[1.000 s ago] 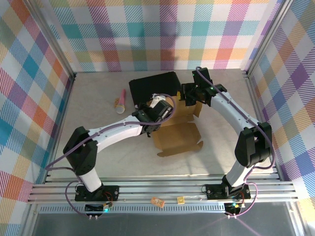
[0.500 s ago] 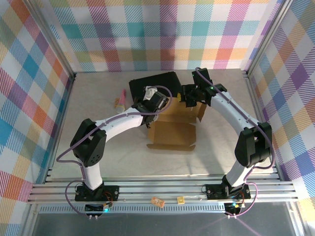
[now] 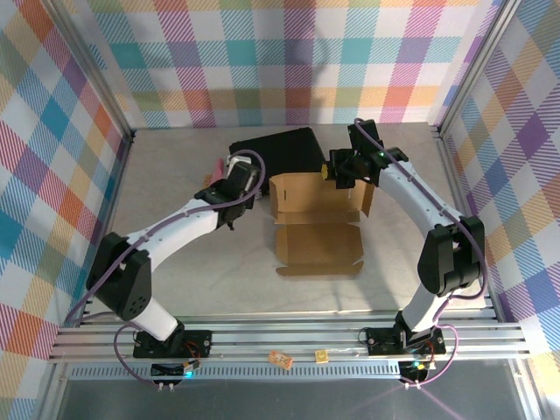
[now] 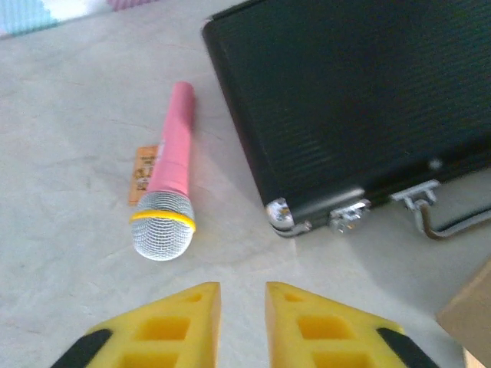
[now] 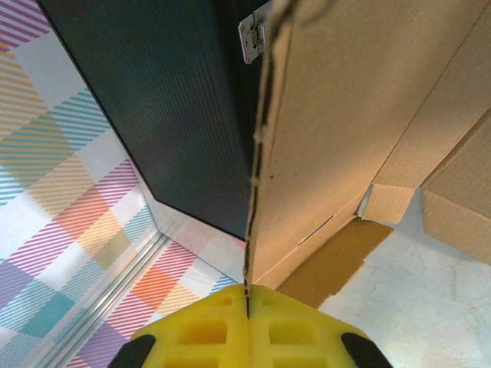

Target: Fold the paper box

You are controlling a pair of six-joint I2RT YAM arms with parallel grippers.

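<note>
The left gripper (image 3: 231, 180) has come off the paper box (image 3: 319, 248). 1 second back it sat over the left edge of the cardboard, and now it hangs to the left of it, above the table (image 3: 175, 219) and beside the black case (image 3: 273, 149). In its wrist view the 2 yellow fingers (image 4: 173, 326) stand slightly apart with nothing between them. They point at a pink microphone (image 4: 169, 180) lying just beside the case's latched corner, and a corner of cardboard pokes in at the lower right.

The right gripper (image 3: 338, 168) has stayed at the back right of the box. Its fingers are pinched tight on the edge of the rear wall (image 5: 337, 130), which the wrist view shows edge-on with the case right behind it.

The box has shifted too. Its flat front panel, skewed 1 second ago, now lies squarer to the near edge. It sits mid-table in front of the case, with the rear wall standing up.

My reading is that the left arm's push is finished and the rear wall is raised (held by 1 pinch alone, so the sheet could pivot). The front panel still lies flat, so the fold looks well short of done, and the left gripper would have to return for the next flap
</note>
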